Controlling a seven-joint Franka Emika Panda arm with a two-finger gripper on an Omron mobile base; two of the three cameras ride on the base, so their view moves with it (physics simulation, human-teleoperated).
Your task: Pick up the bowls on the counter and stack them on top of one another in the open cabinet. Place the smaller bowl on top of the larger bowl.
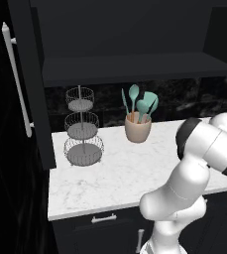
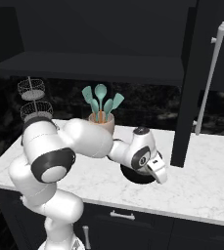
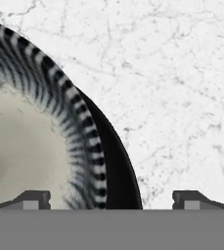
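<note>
Below the hand: the round shallow bowl with the dark grey outside and pale speckled inside (image 3: 30, 151) is sitting on the white marble-look counter (image 3: 182, 97), directly under the two-finger gripper (image 3: 111, 199).
Rim position: in the hand view the bowl's dark rim is passing up between the two finger tips, about midway; the left tip is standing over the pale inside and the right tip (image 3: 194, 199) over bare counter.
Offset: the bowl's centre is lying toward the left of the hand view, away from the point midway between the tips.
Gripper state: the jaws are standing spread wide, with nothing between them.
Contact: whether the tips are touching the rim cannot be told; a gap appears likely.
Right base view: the gripper (image 2: 158, 173) is pointing down at the bowl (image 2: 135, 177), near the counter's front edge (image 2: 201, 195).
Destination: the black open wall cabinet (image 2: 99, 66) is lying above and behind the bowl, its dark shelf well apart from it.
Coming move, as judged: a straight descent is looking sufficient for pinching the rim wall.
Second bowl: not identifiable.
</note>
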